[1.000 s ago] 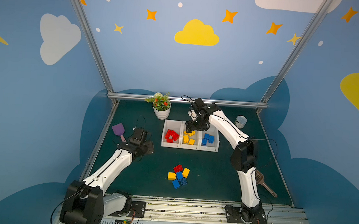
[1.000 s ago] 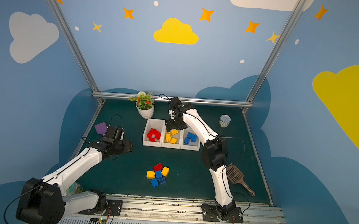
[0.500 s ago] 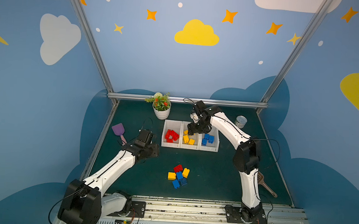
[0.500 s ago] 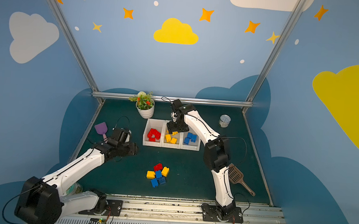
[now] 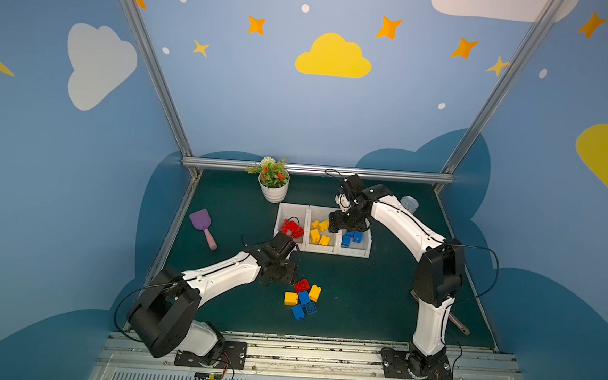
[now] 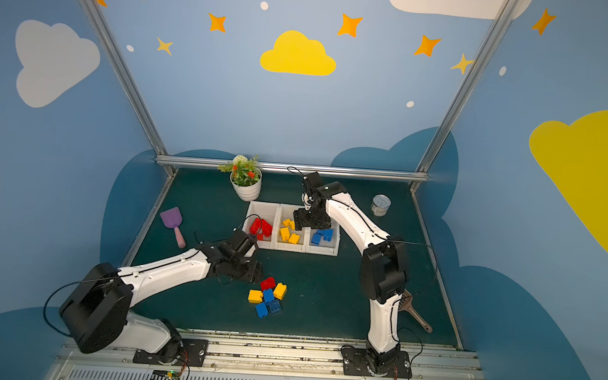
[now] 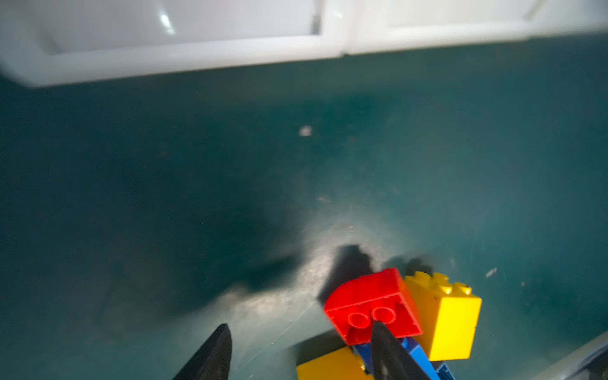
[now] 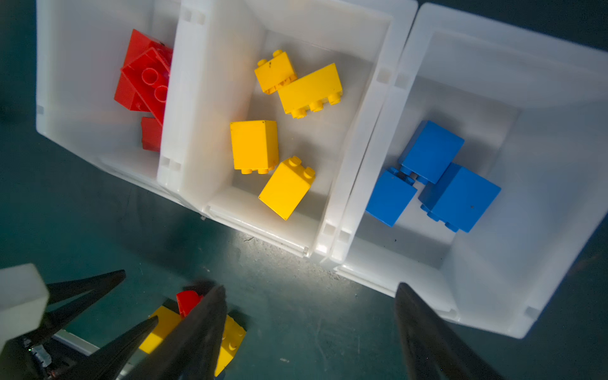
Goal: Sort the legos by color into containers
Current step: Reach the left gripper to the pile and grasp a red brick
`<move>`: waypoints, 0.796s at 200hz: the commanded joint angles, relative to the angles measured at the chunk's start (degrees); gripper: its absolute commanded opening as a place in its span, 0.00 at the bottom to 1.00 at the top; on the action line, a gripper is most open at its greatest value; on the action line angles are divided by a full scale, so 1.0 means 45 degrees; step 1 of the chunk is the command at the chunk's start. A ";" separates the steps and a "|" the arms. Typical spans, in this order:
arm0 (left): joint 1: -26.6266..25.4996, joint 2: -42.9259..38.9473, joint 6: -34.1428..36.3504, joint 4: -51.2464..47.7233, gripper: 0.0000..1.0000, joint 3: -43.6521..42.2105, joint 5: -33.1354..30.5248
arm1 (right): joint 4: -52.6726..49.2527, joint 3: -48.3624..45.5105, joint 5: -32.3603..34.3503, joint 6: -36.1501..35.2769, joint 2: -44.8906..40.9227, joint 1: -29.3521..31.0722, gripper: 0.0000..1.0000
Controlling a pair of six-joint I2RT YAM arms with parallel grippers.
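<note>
Three joined white containers (image 5: 353,252) (image 8: 210,98) stand in a row. The left one holds red legos (image 5: 292,228), the middle one yellow legos (image 8: 253,144), the right one blue legos (image 8: 431,151). A loose pile of legos (image 5: 303,299) in all three colors lies on the green mat in front of them. My left gripper (image 5: 290,275) (image 7: 300,325) is open and empty at the pile's left edge, and one fingertip overlaps a red brick (image 7: 371,306) that lies on its side. My right gripper (image 5: 347,227) (image 8: 311,288) hangs open and empty above the containers.
A white flower pot (image 5: 273,187) stands behind the containers. A silver can (image 5: 409,204) sits at the back right. A purple scoop (image 5: 202,224) lies at the left, and a brown slotted scoop (image 6: 416,313) lies by the right arm's base.
My left gripper has swung right and forward from beside the scoop to the loose pile, and its jaws have widened a little. The right gripper has shifted slightly over the containers.
</note>
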 commanded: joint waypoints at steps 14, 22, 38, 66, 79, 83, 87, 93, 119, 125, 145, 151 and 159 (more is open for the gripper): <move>-0.0639 0.0856 0.1480 -0.0134 0.67 0.0850 0.0665 | 0.0391 -0.0673 -0.0140 0.0307 -0.0782 -0.0184 0.80; -0.0752 0.1031 0.1666 -0.0169 0.67 0.0969 0.0777 | 0.0440 -0.0776 -0.0157 0.0332 -0.0845 -0.0212 0.80; -0.0904 0.1313 0.2025 -0.0176 0.67 0.1131 0.1103 | 0.0487 -0.0911 -0.0179 0.0363 -0.0924 -0.0244 0.80; -0.1029 0.1666 0.2573 -0.0326 0.66 0.1345 0.1401 | 0.0492 -0.0980 -0.0199 0.0391 -0.0969 -0.0276 0.80; -0.1051 0.1808 0.2728 -0.0405 0.65 0.1406 0.1406 | 0.0502 -0.1014 -0.0199 0.0399 -0.0969 -0.0266 0.80; -0.1051 0.1859 0.2765 -0.0443 0.64 0.1415 0.1413 | 0.0493 -0.1034 -0.0199 0.0410 -0.0969 -0.0276 0.80; -0.1050 0.1893 0.2793 -0.0453 0.64 0.1433 0.1392 | 0.0518 -0.1046 -0.0216 0.0411 -0.0984 -0.0282 0.80; -0.1062 0.1974 0.2835 -0.0478 0.63 0.1450 0.1338 | 0.0528 -0.1073 -0.0217 0.0430 -0.0988 -0.0279 0.80; -0.1063 0.2181 0.2897 -0.0575 0.57 0.1569 0.0965 | 0.0531 -0.1117 -0.0218 0.0469 -0.1007 -0.0277 0.79; -0.1063 0.2218 0.2906 -0.0561 0.55 0.1572 0.0935 | 0.0531 -0.1136 -0.0218 0.0468 -0.1008 -0.0281 0.79; -0.1060 0.2319 0.2946 -0.0448 0.51 0.1587 0.0913 | 0.0531 -0.1146 -0.0218 0.0488 -0.1008 -0.0282 0.79; -0.1068 0.2356 0.2947 -0.0430 0.51 0.1594 0.0898 | 0.0531 -0.1174 -0.0218 0.0501 -0.1008 -0.0272 0.79; -0.1064 0.2414 0.2980 -0.0439 0.50 0.1610 0.0876 | 0.0531 -0.1176 -0.0222 0.0489 -0.1008 -0.0282 0.79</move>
